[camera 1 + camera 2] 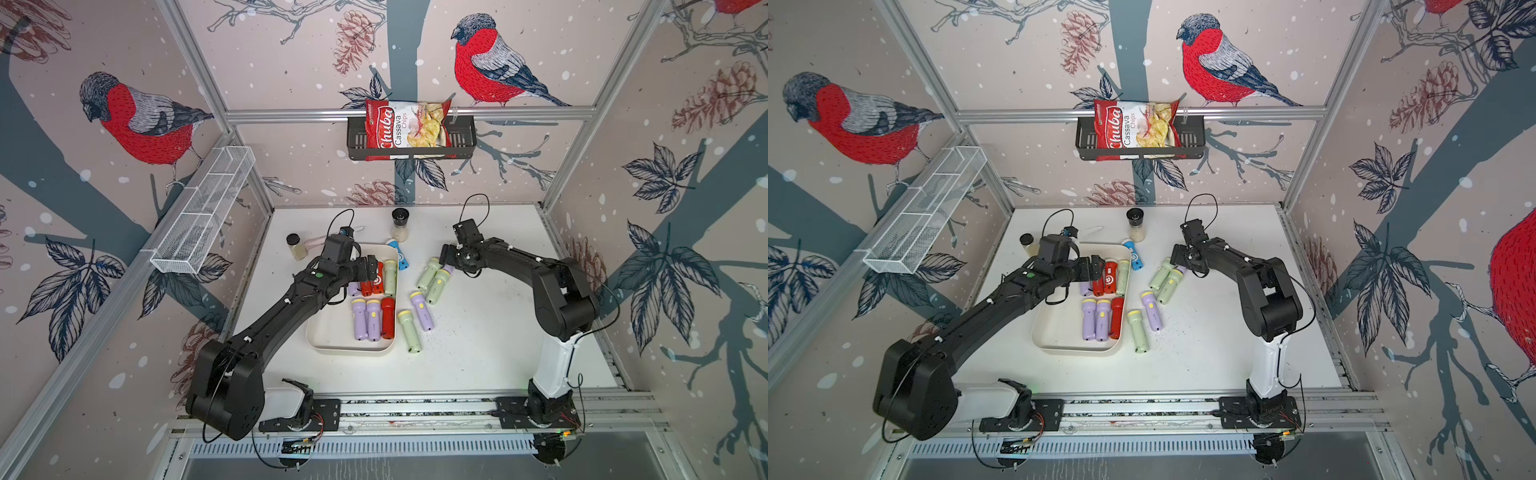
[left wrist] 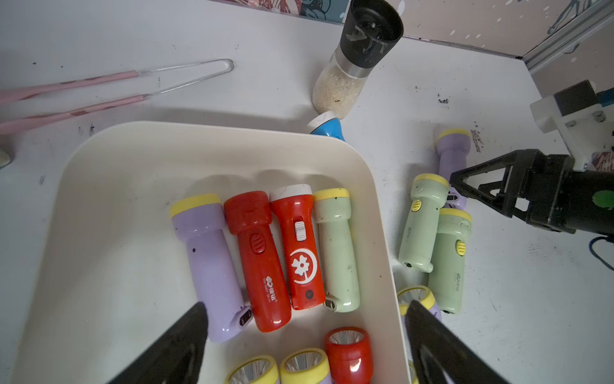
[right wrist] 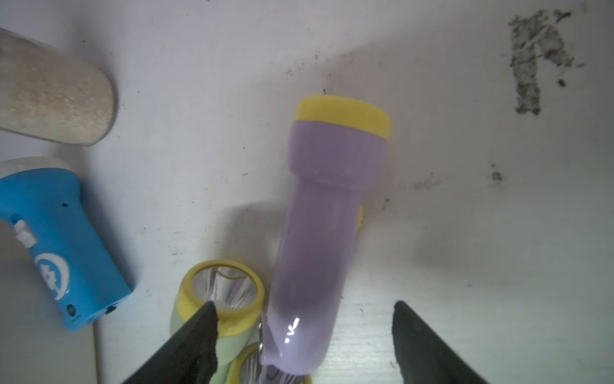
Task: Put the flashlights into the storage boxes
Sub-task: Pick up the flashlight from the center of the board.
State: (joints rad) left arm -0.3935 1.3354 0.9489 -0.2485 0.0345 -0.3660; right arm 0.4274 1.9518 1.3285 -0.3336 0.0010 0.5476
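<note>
Nearest me, the cream tray [image 1: 348, 350] lies on the white table [image 1: 478, 353], its long side running away from me. Its near row holds two lilac flashlights [image 1: 366, 323] and a red flashlight [image 1: 387, 318], side by side with their heads pointing away. On the table just beside the tray's right rim lie a loose green flashlight [image 1: 409, 332] and a loose lilac flashlight [image 1: 422, 311].

Further in, the tray's far row holds four more, side by side: a lilac-bodied flashlight [image 2: 207, 266], a plain red flashlight [image 2: 257, 262], a white-headed red flashlight [image 2: 300, 252] and a pale green flashlight [image 2: 337, 252]. My left jaws hang over this row, spread wide, with nothing between them.

To the right, a pair of green flashlights [image 1: 432, 279] lies touching on the table. Against them lies the far lilac flashlight [image 3: 319, 232]. My right jaws straddle its tail end, apart from it, with a gap on either side.

The blue flashlight [image 1: 400, 257] lies outside the tray, at its far right corner. Beyond it a black-capped grinder jar [image 1: 400, 226] stands upright. A smaller jar [image 1: 296, 247] and pink tongs [image 2: 66, 96] sit towards the far left.

On the back wall a black basket [image 1: 461, 141] holds a bag of cassava chips [image 1: 405, 126]. A white wire rack [image 1: 203, 212] hangs on the left wall.
</note>
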